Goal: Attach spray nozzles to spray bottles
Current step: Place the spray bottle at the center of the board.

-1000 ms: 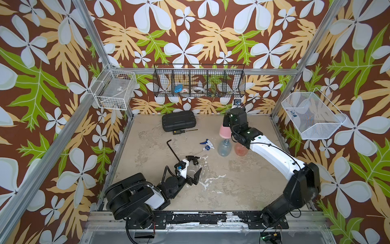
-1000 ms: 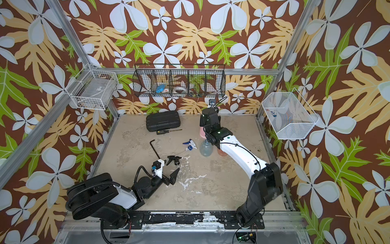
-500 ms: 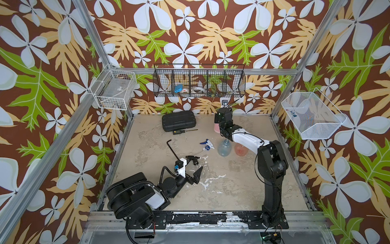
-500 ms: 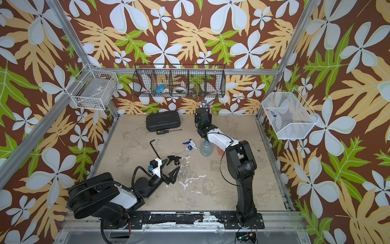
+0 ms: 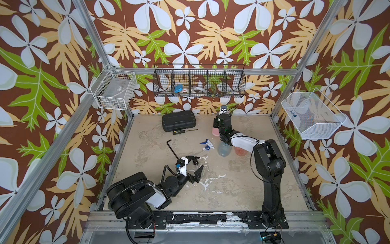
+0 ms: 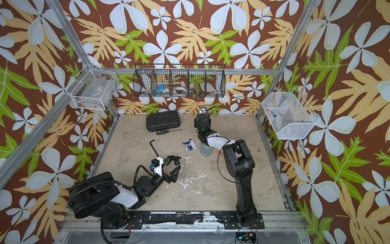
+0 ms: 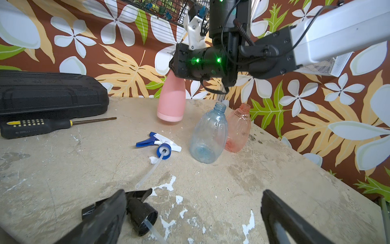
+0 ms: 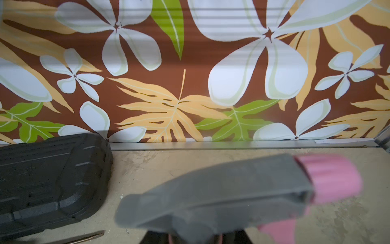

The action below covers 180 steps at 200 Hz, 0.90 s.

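The pink spray bottle (image 5: 215,132) (image 7: 171,101) stands at the back of the table. Its pink and grey spray nozzle (image 8: 221,190) sits on top, and my right gripper (image 5: 221,125) (image 7: 176,71) (image 8: 196,236) is shut on it from the front. Clear bluish (image 5: 223,150) (image 6: 205,150) (image 7: 207,137) and orange (image 5: 240,151) (image 7: 238,131) spray bottles stand open-necked beside it. A white and blue nozzle (image 5: 206,144) (image 6: 190,145) (image 7: 160,145) lies left of them. My left gripper (image 5: 196,165) (image 6: 176,164) (image 7: 194,211) is open low over the table, with the black nozzle (image 7: 137,213) (image 5: 193,158) lying below one finger.
A black ribbed case (image 5: 179,120) (image 7: 48,93) and a screwdriver (image 5: 181,132) (image 7: 42,126) lie at the back left. A black hex key (image 5: 172,147) lies left of the left gripper. Wire baskets (image 5: 199,83) hang on the walls.
The right arm has folded its elbow up and inward, and its gripper has shifted left with the pink bottle under it. The left gripper has hardly moved.
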Tool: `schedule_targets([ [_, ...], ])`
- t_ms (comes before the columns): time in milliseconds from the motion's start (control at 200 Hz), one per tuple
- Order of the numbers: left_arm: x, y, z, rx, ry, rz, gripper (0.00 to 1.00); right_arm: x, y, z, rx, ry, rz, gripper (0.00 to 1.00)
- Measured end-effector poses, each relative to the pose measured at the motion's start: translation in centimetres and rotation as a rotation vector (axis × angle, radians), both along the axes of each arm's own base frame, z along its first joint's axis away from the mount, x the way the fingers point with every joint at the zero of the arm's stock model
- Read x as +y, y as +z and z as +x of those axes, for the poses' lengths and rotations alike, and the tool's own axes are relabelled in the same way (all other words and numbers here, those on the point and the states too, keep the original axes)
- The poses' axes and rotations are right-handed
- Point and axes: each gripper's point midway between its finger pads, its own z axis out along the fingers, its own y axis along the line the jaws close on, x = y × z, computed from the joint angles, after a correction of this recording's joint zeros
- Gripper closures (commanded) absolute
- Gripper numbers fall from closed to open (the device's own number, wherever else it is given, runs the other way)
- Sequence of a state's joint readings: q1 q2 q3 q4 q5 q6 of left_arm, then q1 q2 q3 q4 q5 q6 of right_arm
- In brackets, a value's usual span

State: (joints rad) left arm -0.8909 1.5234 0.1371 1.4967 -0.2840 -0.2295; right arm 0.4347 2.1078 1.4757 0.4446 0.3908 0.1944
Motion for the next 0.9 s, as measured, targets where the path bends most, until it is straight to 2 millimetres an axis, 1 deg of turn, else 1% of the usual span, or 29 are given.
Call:
schedule_targets([
  [80,-0.2,0.1,0.3,0.006,0.008,0.008,0.00,0.1,-0.6,-0.1,0.008,0.007,-0.001,1.00],
  [195,-0.1,-0.3,0.7,0.026,0.027,0.032,0.00,0.0,-1.6,-0.4,0.019,0.016,0.000,1.00],
  [310,0.1,-0.9,0.8,0.041,0.040,0.052,0.00,0.0,-1.6,-0.6,0.008,0.019,0.006,1.00],
  [455,0.2,-0.9,0.9,0.042,0.048,0.053,0.00,0.1,-1.8,-1.0,0.004,0.032,0.013,0.89],
  [565,0.2,-0.8,0.9,0.041,0.050,0.052,0.00,0.1,-1.8,-1.2,-0.001,0.039,0.022,0.78],
  [741,0.3,-0.5,0.9,0.036,0.052,0.045,0.00,0.0,-1.8,-1.7,-0.003,0.042,0.038,0.73],
  [816,0.3,-0.6,0.9,0.037,0.055,0.048,0.00,-0.1,-1.8,-2.0,0.001,0.040,0.048,0.70],
  [901,0.4,-0.7,0.9,0.039,0.055,0.055,0.00,-0.1,-1.8,-2.3,0.006,0.042,0.052,0.63],
])
